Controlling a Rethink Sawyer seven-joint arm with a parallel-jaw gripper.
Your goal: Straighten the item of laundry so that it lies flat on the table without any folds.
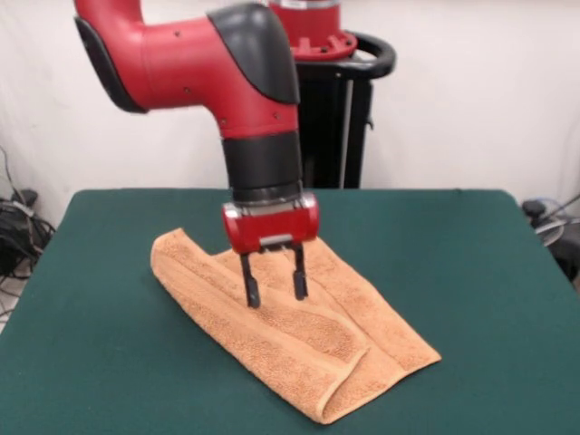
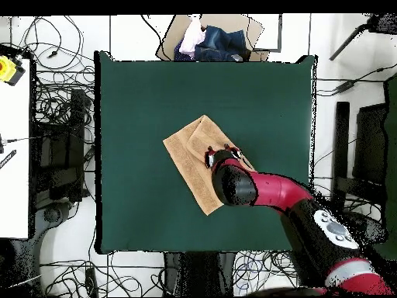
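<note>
peach terry towel [image 1: 299,344] folded double on green table [image 1: 471,272] | gripper [image 1: 274,292] jaws open just above a fold (probably choosing a grasp)

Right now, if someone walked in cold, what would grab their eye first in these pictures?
The big red and black arm dominates, coming down over the middle of the dark green table. Its tool hangs open, fingers pointing down just above or at the towel. The peach towel lies folded over itself in a long diagonal strip, clearly not flat yet.
</note>
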